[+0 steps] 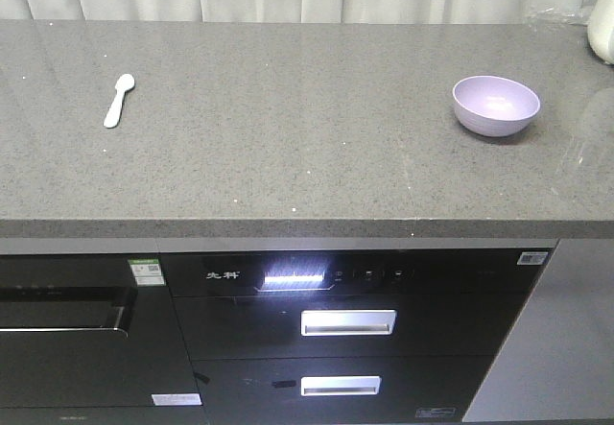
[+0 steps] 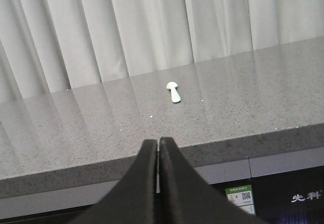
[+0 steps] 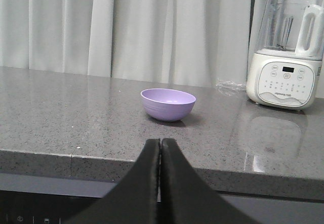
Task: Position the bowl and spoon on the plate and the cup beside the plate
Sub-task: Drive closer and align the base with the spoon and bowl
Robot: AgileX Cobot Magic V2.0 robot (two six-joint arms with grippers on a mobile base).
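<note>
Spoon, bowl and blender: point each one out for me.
spoon (image 1: 118,103): front view, on the handle just below the head.
bowl (image 1: 496,105): front view, on its inner surface.
blender (image 3: 283,57): right wrist view, on the top of its white base.

Even soft light, glossy countertop (image 1: 288,156) glare.

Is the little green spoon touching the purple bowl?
Apart. The front view shows the pale mint plastic spoon far left and the round lavender plastic bowl far right, grey counter between.
</note>
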